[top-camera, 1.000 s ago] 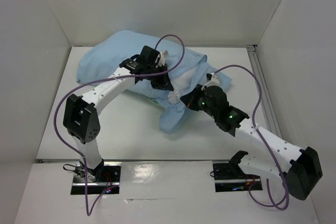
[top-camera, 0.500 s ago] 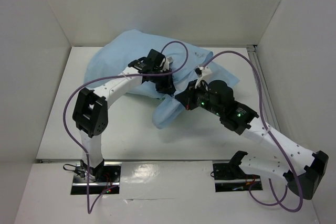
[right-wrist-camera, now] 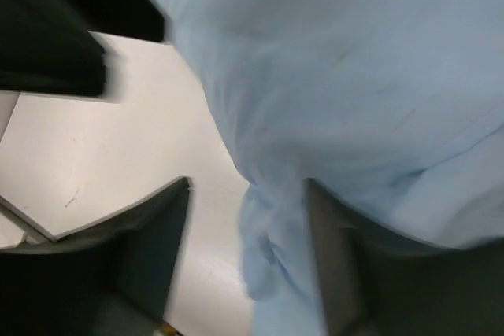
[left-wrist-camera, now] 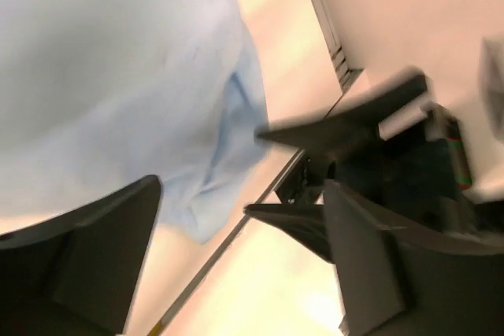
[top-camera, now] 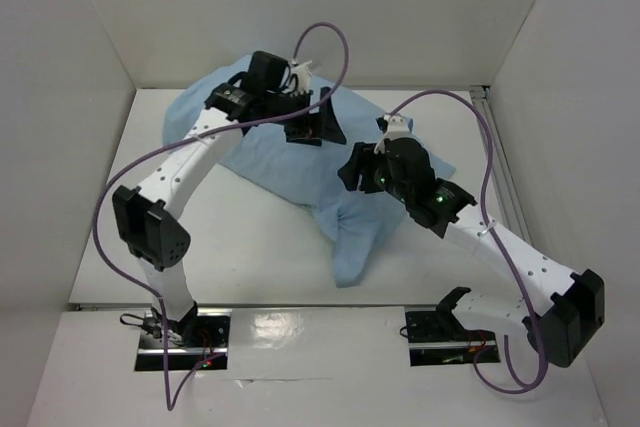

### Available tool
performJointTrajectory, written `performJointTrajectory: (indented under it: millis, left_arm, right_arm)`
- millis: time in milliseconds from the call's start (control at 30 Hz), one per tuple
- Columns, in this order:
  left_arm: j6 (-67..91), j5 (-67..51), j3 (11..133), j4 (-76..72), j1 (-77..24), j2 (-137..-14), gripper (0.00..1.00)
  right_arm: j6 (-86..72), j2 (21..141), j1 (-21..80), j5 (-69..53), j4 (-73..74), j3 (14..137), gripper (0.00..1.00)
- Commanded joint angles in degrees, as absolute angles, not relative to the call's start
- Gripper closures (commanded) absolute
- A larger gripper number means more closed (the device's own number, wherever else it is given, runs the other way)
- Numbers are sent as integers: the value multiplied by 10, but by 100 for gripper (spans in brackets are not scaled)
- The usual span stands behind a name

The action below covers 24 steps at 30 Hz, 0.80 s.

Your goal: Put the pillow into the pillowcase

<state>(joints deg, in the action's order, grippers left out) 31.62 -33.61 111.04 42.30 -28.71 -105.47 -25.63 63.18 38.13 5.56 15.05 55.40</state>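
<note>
Both hands are parting: our left gripper (left-wrist-camera: 242,186) is hovering wide and empty above the pillowcase (top-camera: 290,162), and our right gripper (right-wrist-camera: 246,186) is hovering open above its cloth. We are judging the pillow hidden inside, beneath them, so the case is lying free.

The light blue pillowcase (right-wrist-camera: 346,76) is filling the upper right of the frame; a bunched fold of it is lying beneath the fingers (right-wrist-camera: 150,249) of the right gripper (right-wrist-camera: 248,194), which are standing apart (bare surface is showing between the fold and one finger); the white table (right-wrist-camera: 102,139) is lying beneath; a dark blurred shape (right-wrist-camera: 47,45) is crossing the top left corner.
</note>
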Motion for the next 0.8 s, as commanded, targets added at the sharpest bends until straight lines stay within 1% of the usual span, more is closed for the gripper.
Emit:
performJointTrajectory:
  millis: [0, 33, 100, 133, 167, 200, 233, 267, 300, 333, 367, 400, 433, 467, 500, 533, 567, 600, 633, 667, 700, 733, 767]
  left_arm:
    - [282, -358, 1084, 453, -240, -972, 8]
    - [282, -363, 1066, 453, -231, -960, 25]
    - [277, -357, 1051, 447, -203, -936, 60]
    - [272, -351, 1044, 447, -193, -914, 78]
    - [272, -330, 1024, 447, -181, -904, 100]
    - [272, -313, 1011, 447, -152, -894, 100]
    - [272, -299, 995, 447, -135, -884, 100]
    - [289, -285, 958, 440, -114, -866, 100]
    - [298, -278, 937, 435, -65, -858, 96]
    - [308, -278, 916, 424, -37, -851, 87]
    - [318, -278, 893, 414, -9, -843, 76]
    - [340, -271, 839, 401, 48, -827, 49]
    - [351, -271, 812, 390, 75, -820, 33]
    - [361, -271, 786, 368, 100, -813, 22]
    - [384, -252, 740, 359, 141, -808, 6]
    - [392, -246, 718, 348, 159, -800, 1]
    - [405, -246, 684, 324, 176, -800, 0]
    - [405, -241, 671, 315, 193, -800, 0]
    - [416, -241, 659, 306, 224, -800, 0]
    - [417, -254, 649, 292, 239, -808, 0]
    - [428, -262, 634, 268, 251, -808, 0]
    - [428, -262, 628, 252, 270, -818, 0]
    - [434, -269, 628, 238, 277, -838, 0]
  right_arm:
    - [-263, 641, 378, 49, 118, 605, 25]
    - [-274, 649, 378, 65, 132, 614, 23]
    - [-289, 656, 373, 131, 203, 649, 24]
    - [-294, 656, 373, 148, 223, 657, 28]
    - [-300, 647, 373, 162, 240, 657, 36]
    - [-307, 626, 373, 179, 261, 657, 46]
    - [-307, 614, 373, 179, 268, 657, 57]
    - [-307, 602, 373, 169, 274, 650, 57]
    - [-307, 594, 373, 159, 298, 650, 56]
    - [-307, 594, 373, 129, 314, 650, 50]
    - [-307, 594, 373, 108, 332, 650, 38]
    - [-307, 611, 380, 87, 360, 645, 35]
    - [-307, 619, 388, 49, 370, 645, 33]
    - [-312, 625, 402, 41, 370, 634, 31]
    - [-336, 636, 455, 61, 370, 616, 26]
    - [-353, 642, 494, 87, 365, 609, 23]
    - [-392, 654, 575, 117, 365, 609, 18]
    - [-414, 669, 610, 151, 373, 609, 15]
    - [-438, 711, 637, 216, 412, 621, 11]
    - [-466, 736, 658, 248, 440, 631, 11]
    - [-530, 762, 684, 277, 472, 641, 10]
    - [-553, 807, 692, 311, 511, 657, 10]
    - [-574, 829, 699, 324, 525, 664, 10]
